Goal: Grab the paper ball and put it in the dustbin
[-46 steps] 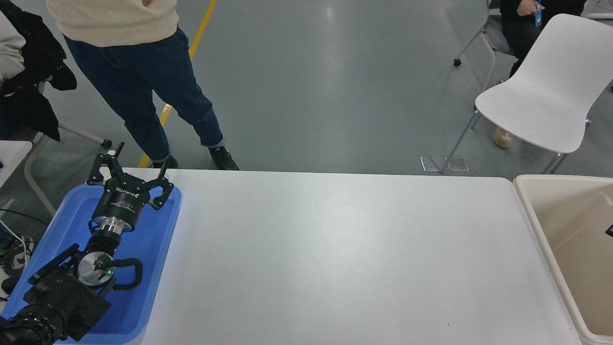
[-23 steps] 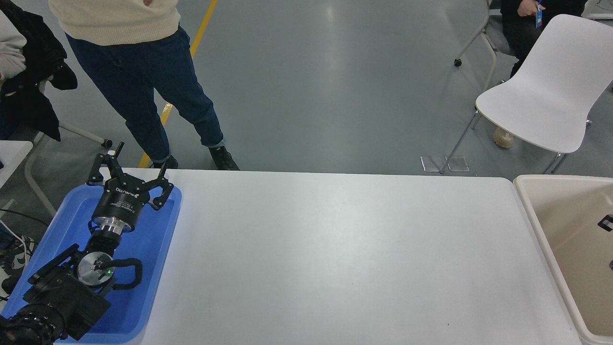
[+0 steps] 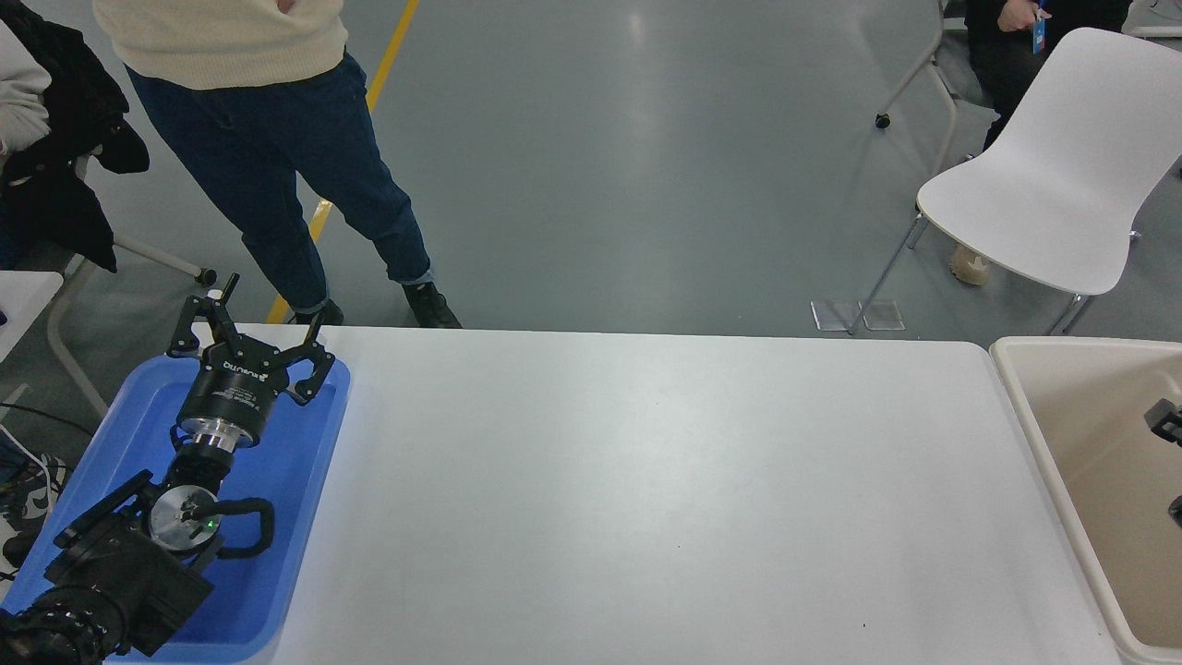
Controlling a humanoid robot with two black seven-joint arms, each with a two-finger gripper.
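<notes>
Left hand (image 3: 249, 337): fingers spread, empty, parked over blue tray (image 3: 305, 480). Right hand (image 3: 1167, 420): barely visible over dustbin (image 3: 1025, 406); state indeterminable.

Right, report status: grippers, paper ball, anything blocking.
Left gripper open, parked over blue tray. Right gripper barely in frame over dustbin, state unclear. Paper ball not visible. Nothing in the way on white table.
</notes>
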